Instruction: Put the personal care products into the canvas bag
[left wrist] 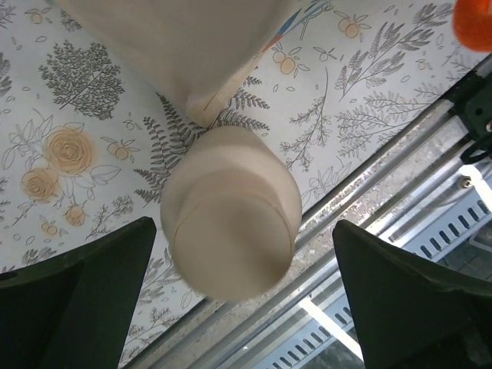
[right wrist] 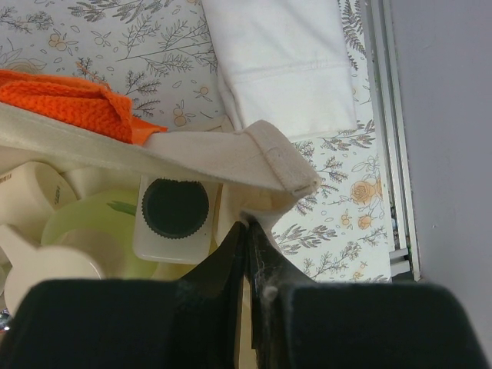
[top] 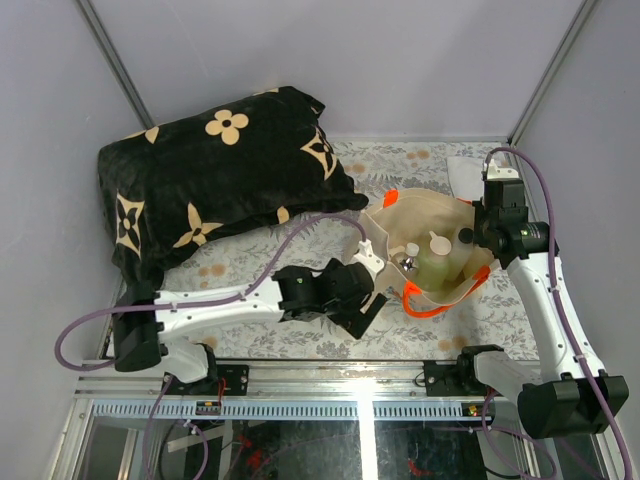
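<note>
Canvas bag (top: 415, 215) in right gripper's (right wrist: 247, 228) pinch; cream bottle (left wrist: 231, 200) inside spread left gripper (left wrist: 244, 227); black blanket (top: 220, 180) behind.

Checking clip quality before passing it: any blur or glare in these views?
Left wrist: the cream bottle is close and soft, with glare on the metal rail. Right wrist: the fingers are a dark blur, bag rim and dark cap crisp. Top view: glare on the front metal rail, otherwise, sharp.
</note>
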Available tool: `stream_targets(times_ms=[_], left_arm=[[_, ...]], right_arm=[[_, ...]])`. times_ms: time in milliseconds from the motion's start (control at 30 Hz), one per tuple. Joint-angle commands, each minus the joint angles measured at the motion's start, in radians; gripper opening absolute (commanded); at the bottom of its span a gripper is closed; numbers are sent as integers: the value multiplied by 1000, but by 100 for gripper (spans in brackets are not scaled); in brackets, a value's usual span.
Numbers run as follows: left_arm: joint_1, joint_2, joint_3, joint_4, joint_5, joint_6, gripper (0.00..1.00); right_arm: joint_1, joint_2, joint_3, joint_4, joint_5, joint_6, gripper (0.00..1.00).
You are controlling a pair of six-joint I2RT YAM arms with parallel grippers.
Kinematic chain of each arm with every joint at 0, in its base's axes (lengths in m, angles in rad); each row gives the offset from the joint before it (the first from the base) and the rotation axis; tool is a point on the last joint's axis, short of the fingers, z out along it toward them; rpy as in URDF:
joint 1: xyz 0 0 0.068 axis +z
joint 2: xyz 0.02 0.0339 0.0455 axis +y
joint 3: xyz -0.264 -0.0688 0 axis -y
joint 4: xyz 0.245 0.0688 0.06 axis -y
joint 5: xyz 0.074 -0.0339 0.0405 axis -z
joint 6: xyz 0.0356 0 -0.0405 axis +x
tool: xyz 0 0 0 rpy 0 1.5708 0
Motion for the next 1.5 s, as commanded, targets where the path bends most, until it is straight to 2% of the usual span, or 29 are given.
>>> stream_targets(times_ms=[0,433,500,533,567,600,700,933,1167,1267,1333,1467], left_arm=[[-7,86,13,85,-1,28,100],[-9,134,-21,109,-35,23,100],[-9,145,-18,114,-27,24,85],[-9,148,-16,114,-23,24,75],[-9,151,-12,112,-22,21,59],[-9,153,-11,109,-23,19,48],[-9,150,-5,87,-29,15,26],[-9,74,92,-52,-81,65,19],[-9,-34,302,-207,-21,130,2],[-9,-66,417,-248,1,154,0],[-8,-82,491,-253,-2,168,0],[-8,-126,574,-139,5,192,0]], right_arm=[[-1,-11,26,-82,15,9,6],[-2,-10,15,-77,13,8,6],[-1,-11,12,-77,12,7,6],[-1,-12,11,-76,12,6,6],[-1,-13,10,-75,12,8,6],[-2,-13,10,-74,11,5,6],[-1,-11,8,-71,10,5,6],[-2,-6,4,-63,3,6,6],[-2,5,-5,-49,-4,8,6],[-1,8,-9,-47,-4,7,6],[-2,11,-10,-47,-4,7,6],[-2,21,-2,-49,-5,9,6]])
